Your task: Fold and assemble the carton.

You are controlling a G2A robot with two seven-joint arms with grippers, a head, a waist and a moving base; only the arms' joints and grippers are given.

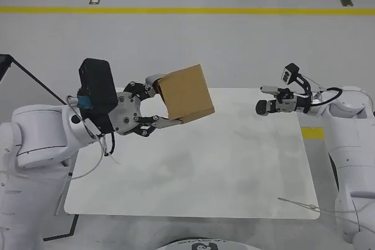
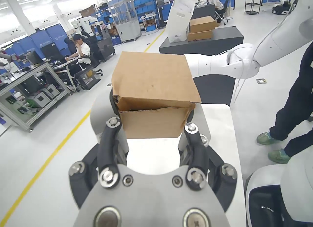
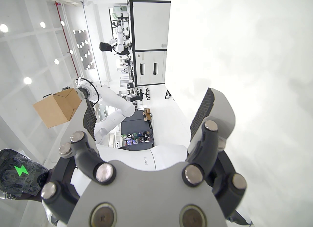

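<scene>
A brown cardboard carton (image 1: 186,92), folded into a box shape, is held in the air above the back left part of the white table (image 1: 237,181). My left gripper (image 1: 159,103) is shut on the carton, one finger on each side of it. In the left wrist view the carton (image 2: 152,86) sits between the fingers (image 2: 111,105), its near flaps folded in with a ragged edge. My right gripper (image 1: 260,107) hovers open at the table's right back corner, well apart from the carton. Its pads (image 3: 203,109) hold nothing, and the carton (image 3: 57,109) shows far off.
A thin white cable (image 1: 300,204) lies at the table's front right corner. A black frame (image 1: 12,69) stands off the table at the left. A person's legs (image 2: 291,115) stand beside the table on the right arm's side.
</scene>
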